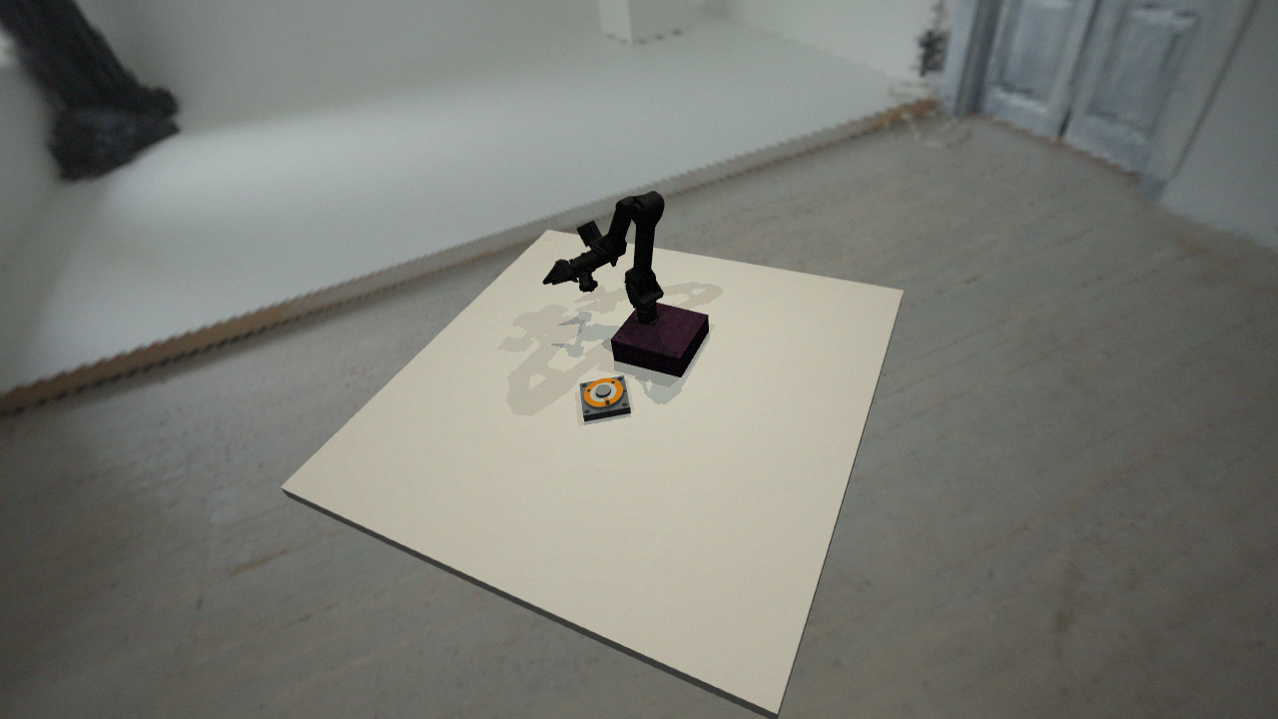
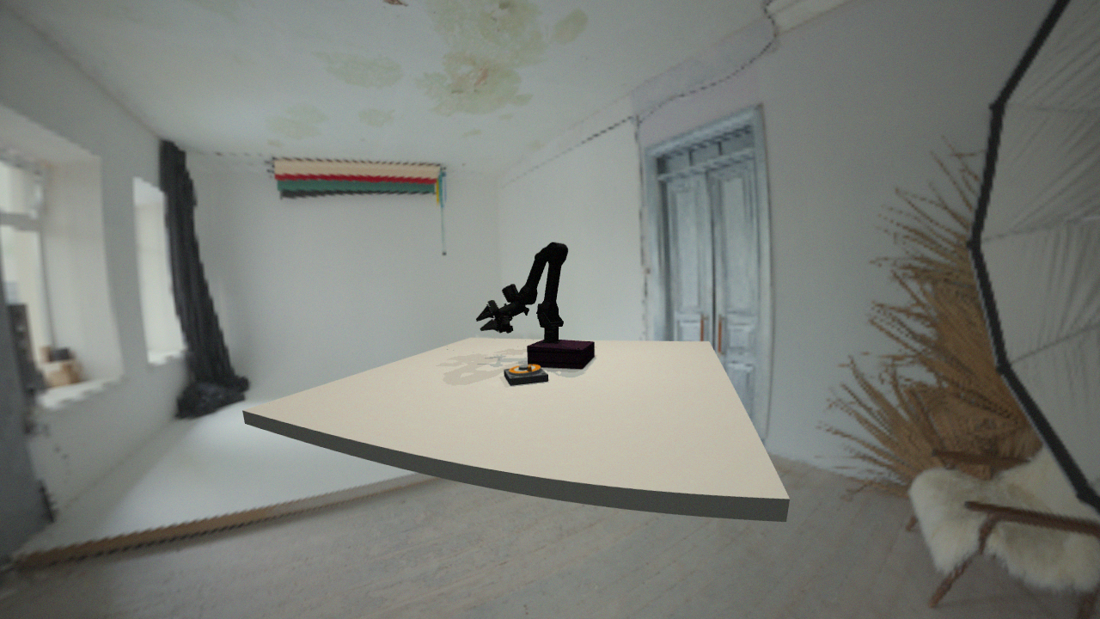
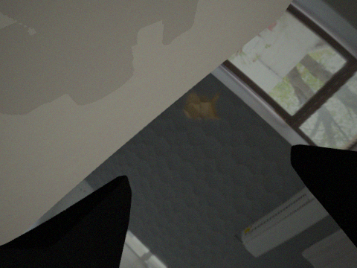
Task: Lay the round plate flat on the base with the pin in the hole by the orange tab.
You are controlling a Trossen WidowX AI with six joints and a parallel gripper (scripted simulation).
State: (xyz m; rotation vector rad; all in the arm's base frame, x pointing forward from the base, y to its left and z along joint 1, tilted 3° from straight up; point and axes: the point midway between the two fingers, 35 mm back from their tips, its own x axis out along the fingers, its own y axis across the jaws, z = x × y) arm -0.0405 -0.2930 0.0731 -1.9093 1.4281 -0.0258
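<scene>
- While the arm [image 1: 641, 241] stands bent above its dark plinth [image 1: 661, 340], the pincer [image 1: 552, 274] hangs raised over the counter [image 1: 625, 518], pointing away from the plinth and well apart from the task's parts.
- Pincer state: released; the wrist view shows its two black fingers set wide apart with nothing between them, only the pale counter edge and the room beyond.
- Round plate [image 1: 591, 393]: an orange ring with a pale post [image 1: 605, 390] showing through its centre, seated on the square grey base [image 1: 589, 412].
- Base position: on the counter just beside the front of the plinth, on the side nearer the top camera.
- Orange tab, hole and pin: too small to tell apart in any view; whether the plate lies flat or tilted cannot be judged.
- Arm shadow [image 1: 545, 344]: cast on the counter beside the plinth, reaching to the base.
- Exterior view: the base [image 2: 526, 376] appears low before the plinth [image 2: 559, 353], with the pincer [image 2: 487, 315] held high to one side.
</scene>
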